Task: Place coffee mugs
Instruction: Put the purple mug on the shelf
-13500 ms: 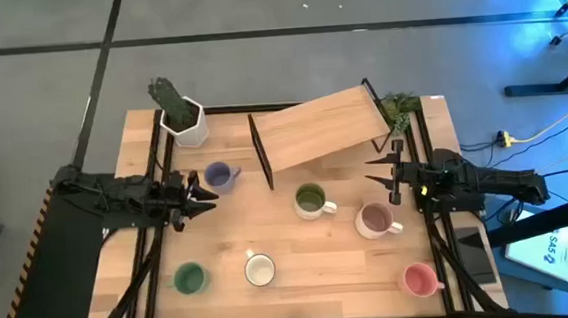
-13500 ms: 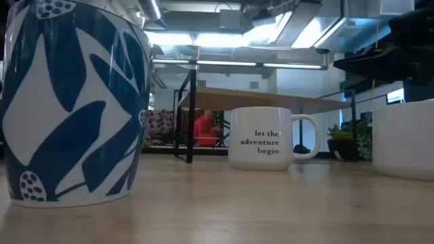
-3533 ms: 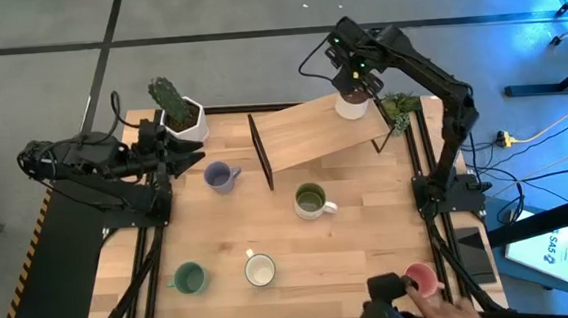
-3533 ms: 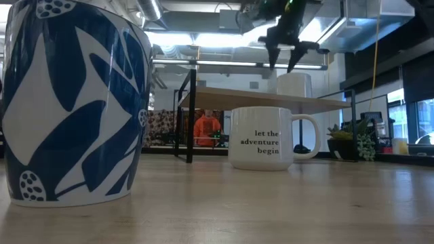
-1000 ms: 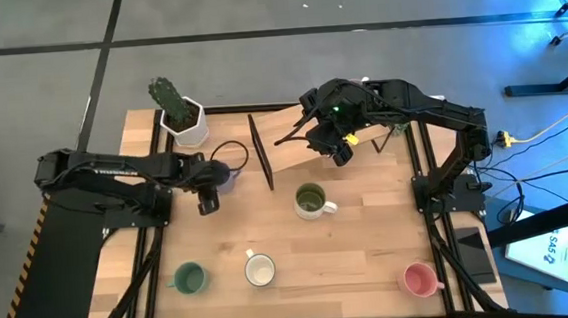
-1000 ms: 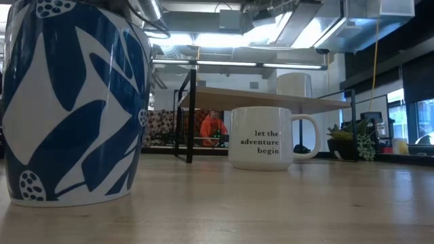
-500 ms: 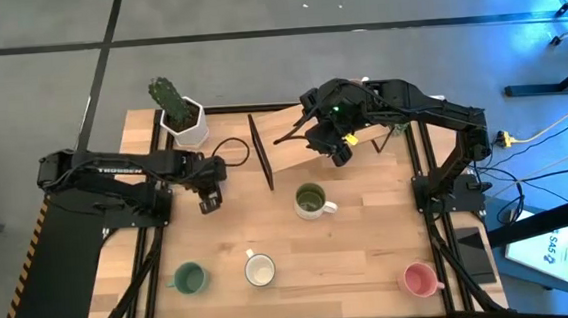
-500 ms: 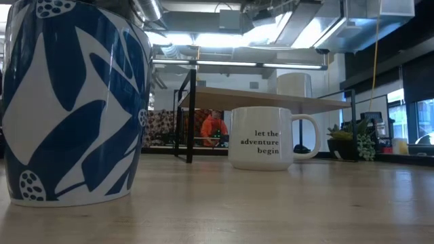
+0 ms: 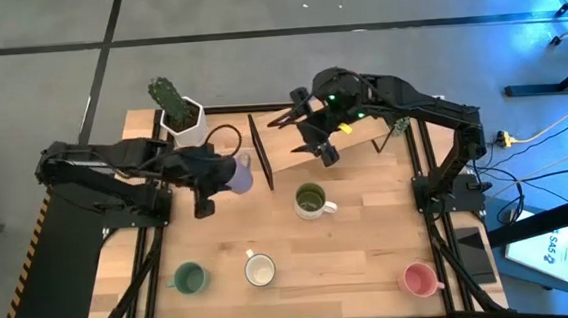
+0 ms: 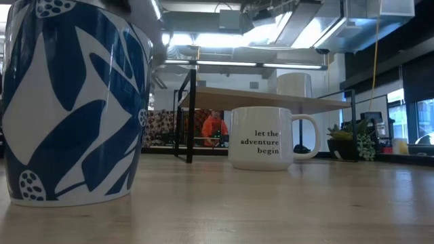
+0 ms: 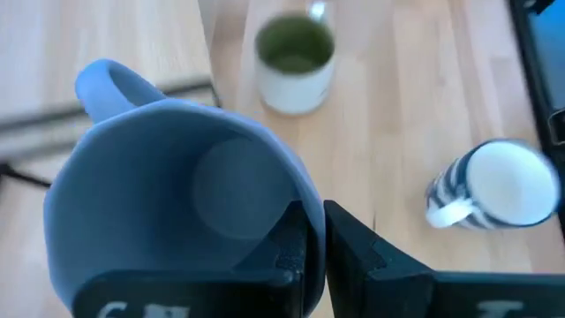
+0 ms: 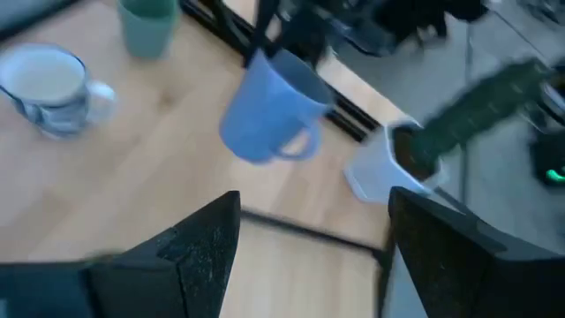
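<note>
Left of centre in the high view, the left gripper [image 9: 208, 174] pinches the rim of the empty lavender-blue ceramic mug [image 9: 235, 173], lifted off the table, while the right gripper [image 9: 312, 129] spreads wide over the raised wooden shelf [image 9: 346, 118].

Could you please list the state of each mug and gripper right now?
Blue mug: gripped on its rim, lifted.
Olive mug: upright on the table.
Teal mug: upright.
White mug: upright.
Pink mug: upright.
Left gripper: shut on blue mug.
Right gripper: open, empty.

Two dark arms, black looping cables, green light on right arm [image 9: 380, 97].
</note>
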Available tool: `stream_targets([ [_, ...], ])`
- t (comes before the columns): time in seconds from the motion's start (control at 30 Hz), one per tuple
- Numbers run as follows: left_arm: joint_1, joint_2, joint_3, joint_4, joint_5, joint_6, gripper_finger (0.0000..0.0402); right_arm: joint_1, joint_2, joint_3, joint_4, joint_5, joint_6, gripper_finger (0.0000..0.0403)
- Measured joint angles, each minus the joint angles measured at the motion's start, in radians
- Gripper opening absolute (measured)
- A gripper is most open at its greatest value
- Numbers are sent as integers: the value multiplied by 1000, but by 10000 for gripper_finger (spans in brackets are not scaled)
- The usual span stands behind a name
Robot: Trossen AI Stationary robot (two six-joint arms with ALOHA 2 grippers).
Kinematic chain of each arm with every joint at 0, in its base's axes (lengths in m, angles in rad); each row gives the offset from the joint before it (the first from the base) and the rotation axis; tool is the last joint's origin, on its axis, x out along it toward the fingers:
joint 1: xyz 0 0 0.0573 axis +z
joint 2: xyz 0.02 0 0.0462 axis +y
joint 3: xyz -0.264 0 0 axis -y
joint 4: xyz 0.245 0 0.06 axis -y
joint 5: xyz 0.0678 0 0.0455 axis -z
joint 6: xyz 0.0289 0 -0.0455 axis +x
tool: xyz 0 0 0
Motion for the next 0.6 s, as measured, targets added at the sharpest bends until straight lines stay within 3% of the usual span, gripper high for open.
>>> stream_targets([
  [0.2,-63,14,107,-17,-130,109,14,0,61,0,121,-92,52,275],
  [0.43,-68,66,118,-28,-139,179,14,-1,114,-1,262,-135,104,275],
  [0.6,-96,94,117,-11,-157,237,14,-8,127,0,269,-175,111,275],
])
